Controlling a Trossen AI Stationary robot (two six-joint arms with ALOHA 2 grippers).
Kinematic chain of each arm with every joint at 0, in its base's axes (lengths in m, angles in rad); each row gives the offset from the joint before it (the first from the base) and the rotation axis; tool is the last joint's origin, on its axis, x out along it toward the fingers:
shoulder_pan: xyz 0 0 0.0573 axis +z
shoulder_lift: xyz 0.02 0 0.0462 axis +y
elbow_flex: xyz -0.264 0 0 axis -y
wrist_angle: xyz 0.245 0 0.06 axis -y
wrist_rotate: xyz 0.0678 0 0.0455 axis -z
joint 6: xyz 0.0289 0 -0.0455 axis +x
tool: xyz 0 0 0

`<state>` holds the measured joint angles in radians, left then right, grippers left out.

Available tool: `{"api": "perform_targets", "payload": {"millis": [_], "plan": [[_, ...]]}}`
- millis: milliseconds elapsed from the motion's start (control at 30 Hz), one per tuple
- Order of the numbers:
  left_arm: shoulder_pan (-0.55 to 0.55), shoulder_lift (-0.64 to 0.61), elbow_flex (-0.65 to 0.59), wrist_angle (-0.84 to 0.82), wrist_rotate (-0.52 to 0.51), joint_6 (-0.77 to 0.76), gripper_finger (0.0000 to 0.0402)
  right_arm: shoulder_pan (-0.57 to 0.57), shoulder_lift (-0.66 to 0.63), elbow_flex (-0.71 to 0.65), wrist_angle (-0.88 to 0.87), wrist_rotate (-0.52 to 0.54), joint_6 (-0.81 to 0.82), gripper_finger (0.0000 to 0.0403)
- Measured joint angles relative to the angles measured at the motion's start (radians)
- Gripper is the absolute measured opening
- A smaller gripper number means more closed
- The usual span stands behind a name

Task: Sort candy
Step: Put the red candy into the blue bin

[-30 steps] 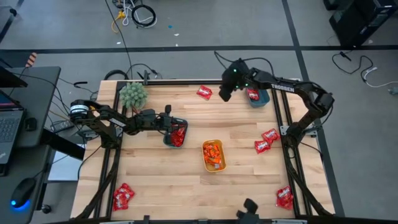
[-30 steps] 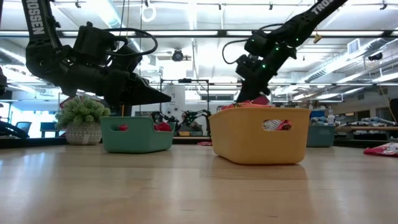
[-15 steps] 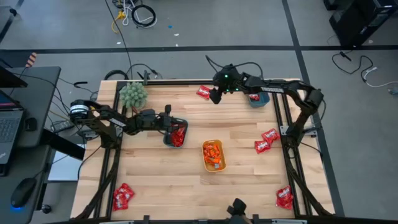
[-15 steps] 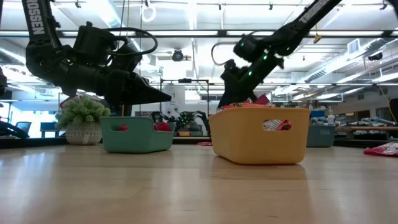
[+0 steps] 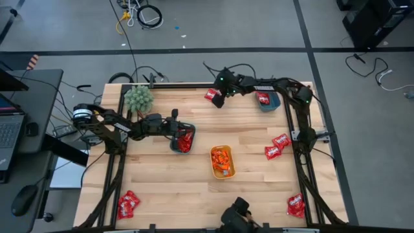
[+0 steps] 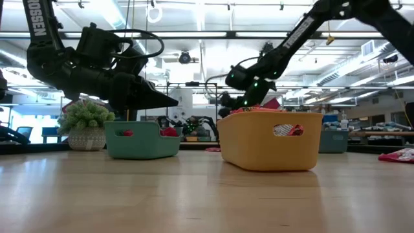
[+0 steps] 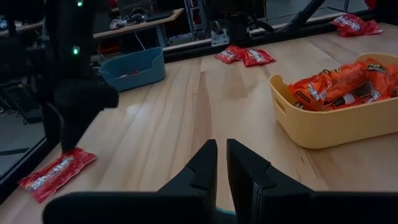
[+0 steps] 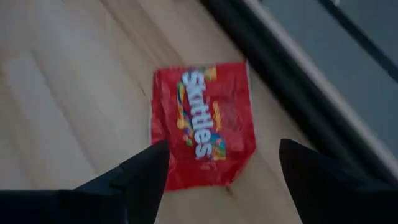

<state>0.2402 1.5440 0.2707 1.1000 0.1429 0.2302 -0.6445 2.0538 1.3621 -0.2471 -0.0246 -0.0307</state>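
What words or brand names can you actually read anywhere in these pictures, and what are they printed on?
"Skittles": on the red candy packet lying on the wooden table between the right gripper's open fingers.
"ROSSEN", first letter cut off: on the dark arm at the low view's edge.
Printing on the orange packets in the yellow tray: too blurred to read.
Printing on the other red packets: too small to read.

The right gripper (image 5: 216, 99) reaches toward the upper middle of the high view, fingers (image 8: 140, 171) spread wide. The left gripper (image 5: 183, 131) hangs left of centre, fingers (image 7: 204, 163) nearly together.
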Motion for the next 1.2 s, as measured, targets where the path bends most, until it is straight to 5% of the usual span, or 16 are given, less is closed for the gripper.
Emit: {"api": "perform_targets", "payload": {"millis": [267, 567, 833, 1067, 1200], "plan": [[0.0, 0.0, 0.0, -0.03, 0.0, 0.0, 0.0037, -0.001, 0.096, 0.081, -0.081, 0.009, -0.026, 0.0228], [0.0, 0.0, 0.0, -0.031, -0.001, 0.0, 0.0037, -0.006, 0.073, 0.08, -0.141, 0.064, -0.07, 0.0014], [0.0, 0.0, 0.0, -0.031, -0.001, -0.002, 0.0037, 0.016, -0.113, 0.079, -0.377, 0.202, -0.037, 0.0003], [0.0, 0.0, 0.0, -0.031, -0.001, -0.006, 0.0037, -0.041, -0.297, 0.067, -0.756, 0.45, 0.222, 0.0], [0.0, 0.0, 0.0, -0.031, -0.001, -0.007, 0.0037, -0.082, -0.383, -0.008, -0.867, 0.508, 0.326, 0.0]]}}
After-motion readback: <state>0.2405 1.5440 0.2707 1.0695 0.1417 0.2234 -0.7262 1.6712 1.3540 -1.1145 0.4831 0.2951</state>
